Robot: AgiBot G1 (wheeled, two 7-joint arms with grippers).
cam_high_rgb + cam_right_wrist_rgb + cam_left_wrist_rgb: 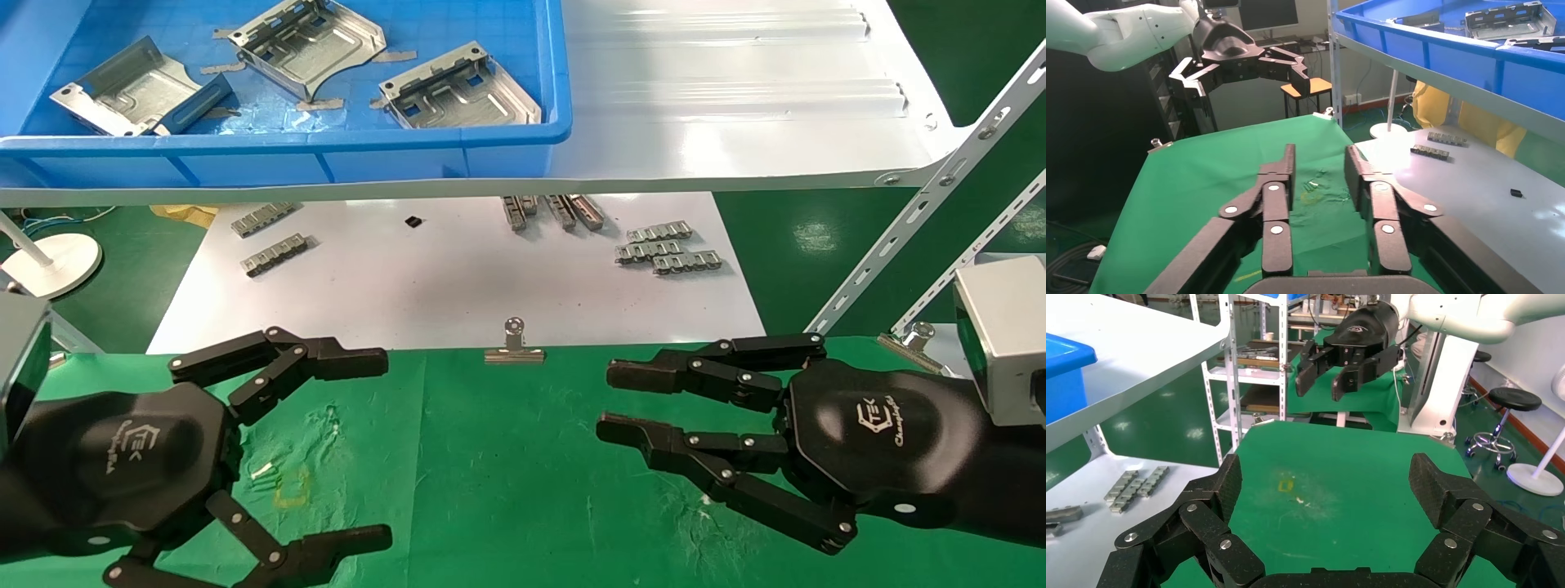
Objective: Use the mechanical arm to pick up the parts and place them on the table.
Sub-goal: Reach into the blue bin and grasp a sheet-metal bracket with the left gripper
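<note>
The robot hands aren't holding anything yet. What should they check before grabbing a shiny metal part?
1. Left gripper open and empty: ok, fingers spread, nothing between them.
2. Right gripper open and empty: ok, it hangs over the cloth with nothing held.
3. Parts to pick: ok, three parts lie apart in the blue bin on the shelf.
4. Grippers near the parts: not ok, both are well above the table, with the bin up on the shelf beyond them.
5. Landing spot: ok, the green cloth between the grippers is bare.
6. How much room there is above the bin: cannot tell.
</note>
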